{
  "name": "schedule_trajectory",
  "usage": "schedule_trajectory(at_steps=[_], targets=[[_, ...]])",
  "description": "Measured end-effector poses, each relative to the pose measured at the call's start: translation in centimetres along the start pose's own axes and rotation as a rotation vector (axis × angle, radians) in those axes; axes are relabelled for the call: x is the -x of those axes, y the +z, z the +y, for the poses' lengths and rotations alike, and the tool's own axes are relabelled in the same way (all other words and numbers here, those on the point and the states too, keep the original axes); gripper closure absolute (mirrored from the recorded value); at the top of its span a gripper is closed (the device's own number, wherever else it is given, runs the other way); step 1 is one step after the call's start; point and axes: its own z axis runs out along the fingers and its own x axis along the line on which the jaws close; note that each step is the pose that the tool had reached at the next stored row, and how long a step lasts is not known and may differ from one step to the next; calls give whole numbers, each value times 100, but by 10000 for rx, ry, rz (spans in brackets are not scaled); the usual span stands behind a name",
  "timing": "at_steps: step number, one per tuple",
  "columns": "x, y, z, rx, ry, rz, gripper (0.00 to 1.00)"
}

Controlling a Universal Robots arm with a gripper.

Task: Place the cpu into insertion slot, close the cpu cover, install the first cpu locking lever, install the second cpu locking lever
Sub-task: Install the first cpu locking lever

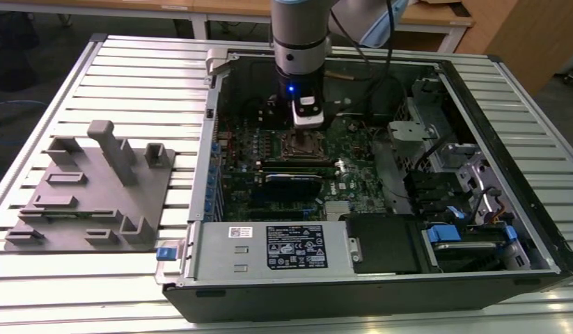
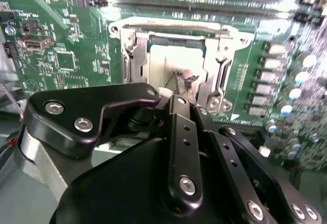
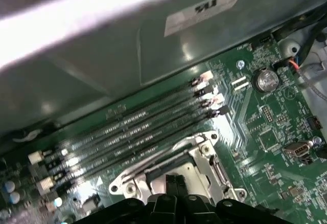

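- Stage of task: the cpu [image 2: 171, 63] appears already seated in the insertion slot [image 1: 299, 144], its pale metal face showing through the frame in the second wrist view.
- The cpu cover [image 2: 225, 55] seems to lie down over the socket; whether either locking lever is latched cannot be told.
- Location: the socket sits mid-board in the open computer case [image 1: 509, 181], just beyond the memory slots [image 3: 138, 132] from the power supply [image 1: 272, 247].
- Claw: the gripper [image 2: 179, 83] hangs directly above the socket, fingers drawn nearly together, their tips at or touching the chip face; nothing visibly held.
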Motion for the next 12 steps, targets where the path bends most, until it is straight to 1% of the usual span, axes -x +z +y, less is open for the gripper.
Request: schedule_trajectory(at_steps=[2, 3, 5, 10, 12], targets=[[0, 0, 0, -204, -145, -74, 89], [0, 0, 0, -275, -220, -100, 89], [1, 0, 0, -263, -413, -94, 89], [1, 7, 1, -181, -1086, -60, 89], [7, 10, 3, -167, -1271, -48, 89]])
